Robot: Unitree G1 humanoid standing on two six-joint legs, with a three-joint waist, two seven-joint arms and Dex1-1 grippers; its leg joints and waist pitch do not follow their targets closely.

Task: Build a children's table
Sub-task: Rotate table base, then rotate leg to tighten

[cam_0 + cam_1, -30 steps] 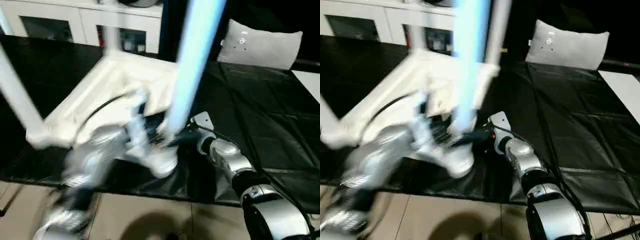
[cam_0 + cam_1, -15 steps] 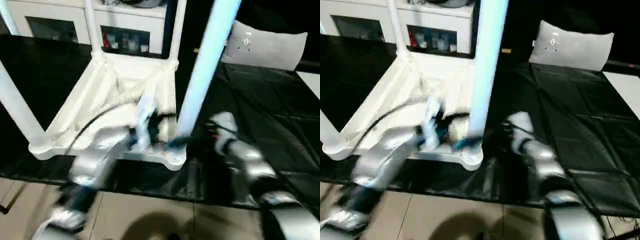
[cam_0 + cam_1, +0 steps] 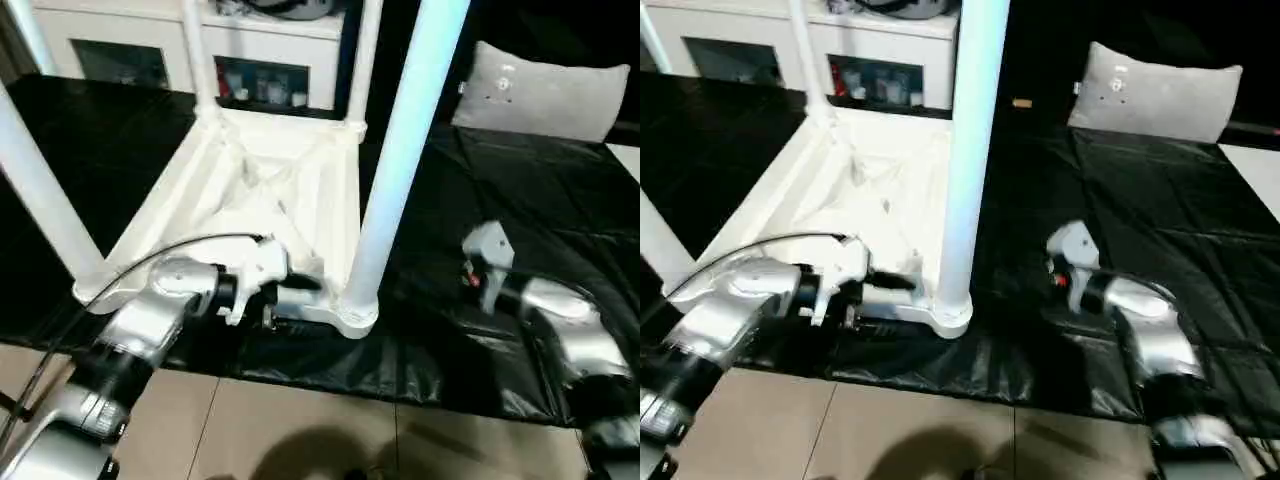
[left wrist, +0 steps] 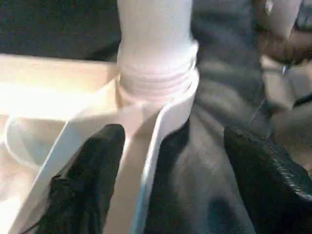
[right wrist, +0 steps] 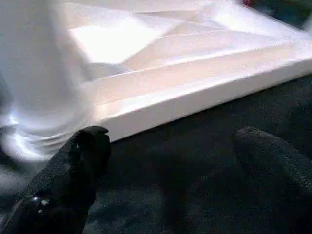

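The tabletop [image 3: 270, 190] lies upside down on the black sheet [image 3: 520, 220], ribbed side up, w/ all four legs [image 3: 400, 150] standing upright in the corner sockets. Left gripper [image 4: 170, 170] sits at the near edge by the nearest leg's socket [image 4: 156, 92], fingers [image 4: 97, 161] spread, one over the rim, gripping nothing. Right gripper [image 5: 170, 165] is off to the right over the sheet, jaws wide apart & empty.
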